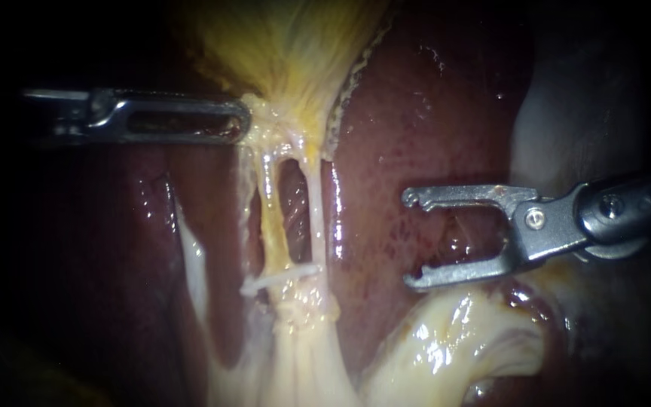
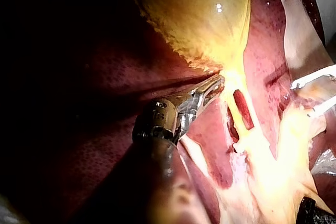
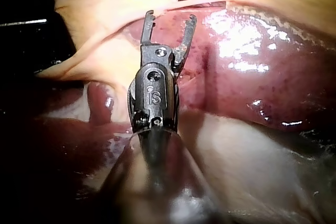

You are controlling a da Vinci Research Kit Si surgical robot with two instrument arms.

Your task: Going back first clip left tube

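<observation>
The right instrument (image 1: 410,240) lies over the liver (image 1: 423,113). Its claw is spread wide and empty, both tips pointing left toward the tubes. The left tube (image 1: 267,215) stands well to the left of that claw and is the farther of the two from it. The right tube (image 1: 315,218) runs in between, and a dark window of liver shows between the two tubes.

Both tubes run from the gallbladder (image 1: 288,45) at the far end to pale fatty tissue at the near end, so their long axis lies across the line of the right shaft. A white clip (image 1: 279,278) sits crosswise on the left tube toward its near end (whether its right end also touches the right tube I cannot tell). The claw is apart from the clip and from both tubes.

The left instrument (image 1: 244,124) comes in from the left, and its claw pinches the pale tissue at the gallbladder's neck, just at the far end of the tubes. It is the nearer arm to the left tube, but it seems occupied keeping the tubes stretched.

With the clip seated and the claw empty, the step in hand looks like a withdrawal. The way out would be straight to the right along the shaft, away from the tubes. Nothing lies between the tips to snag, though the near tip sits close to the fatty tissue.
</observation>
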